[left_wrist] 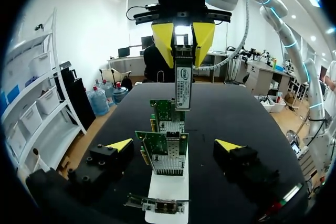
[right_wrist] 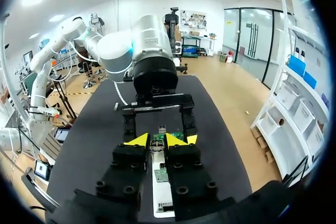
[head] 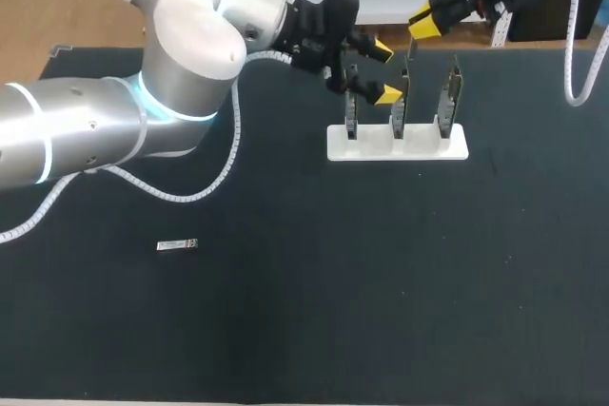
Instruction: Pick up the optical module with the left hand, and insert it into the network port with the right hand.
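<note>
With the right claw [left_wrist: 182,45] pinching the module [left_wrist: 182,85] above the cards [left_wrist: 160,142] and the left claw [head: 384,71] spread, a slight tilt could jam it against a port [left_wrist: 168,165] rim.

The table [head: 381,311] has a dark cover. Toward its far side sits a white stand [head: 398,143] holding three cards [head: 449,92] upright. A small metal module [head: 177,245] lies flat well apart, nearer the left.

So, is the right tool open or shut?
Shut: the right tool clamps the optical module between both yellow tips, above the network cards.
</note>
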Controlling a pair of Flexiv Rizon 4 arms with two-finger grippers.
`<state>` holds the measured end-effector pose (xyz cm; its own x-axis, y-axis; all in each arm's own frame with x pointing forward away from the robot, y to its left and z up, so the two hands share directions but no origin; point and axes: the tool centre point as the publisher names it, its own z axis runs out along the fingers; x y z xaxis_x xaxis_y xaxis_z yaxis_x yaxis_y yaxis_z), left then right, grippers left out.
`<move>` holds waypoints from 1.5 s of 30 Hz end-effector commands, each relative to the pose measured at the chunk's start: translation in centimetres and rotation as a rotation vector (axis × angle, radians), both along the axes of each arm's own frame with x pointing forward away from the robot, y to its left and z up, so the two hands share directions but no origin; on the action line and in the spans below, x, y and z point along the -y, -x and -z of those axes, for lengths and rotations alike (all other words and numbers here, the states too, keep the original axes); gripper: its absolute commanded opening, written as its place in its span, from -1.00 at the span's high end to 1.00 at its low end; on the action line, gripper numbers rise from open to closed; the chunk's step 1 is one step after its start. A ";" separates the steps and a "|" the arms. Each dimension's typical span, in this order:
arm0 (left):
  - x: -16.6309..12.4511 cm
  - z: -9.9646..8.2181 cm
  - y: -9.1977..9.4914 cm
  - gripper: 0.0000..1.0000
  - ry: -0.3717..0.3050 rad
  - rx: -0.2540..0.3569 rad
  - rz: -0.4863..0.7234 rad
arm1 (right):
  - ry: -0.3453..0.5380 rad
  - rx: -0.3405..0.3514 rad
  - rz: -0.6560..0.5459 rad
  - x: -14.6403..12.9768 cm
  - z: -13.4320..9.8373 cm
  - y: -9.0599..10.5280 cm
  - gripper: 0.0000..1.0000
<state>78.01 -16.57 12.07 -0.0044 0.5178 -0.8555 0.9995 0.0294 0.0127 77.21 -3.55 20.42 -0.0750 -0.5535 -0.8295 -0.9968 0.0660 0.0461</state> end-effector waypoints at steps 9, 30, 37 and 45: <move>0.3 0.6 -0.7 -1.00 -0.039 -0.060 0.009 | 0.000 -0.005 -0.004 0.0 0.2 -0.5 1.00; -0.1 1.4 -0.4 -1.00 -0.082 -0.066 0.019 | -0.003 -0.010 0.000 -0.1 0.4 -0.6 1.00; 0.0 1.4 0.1 -1.00 -0.098 -0.056 0.039 | -0.001 -0.009 0.002 -0.1 0.4 -0.7 1.00; -0.1 1.6 0.2 -1.00 -0.109 -0.058 0.039 | 0.000 -0.007 0.002 -0.1 0.5 -0.6 1.00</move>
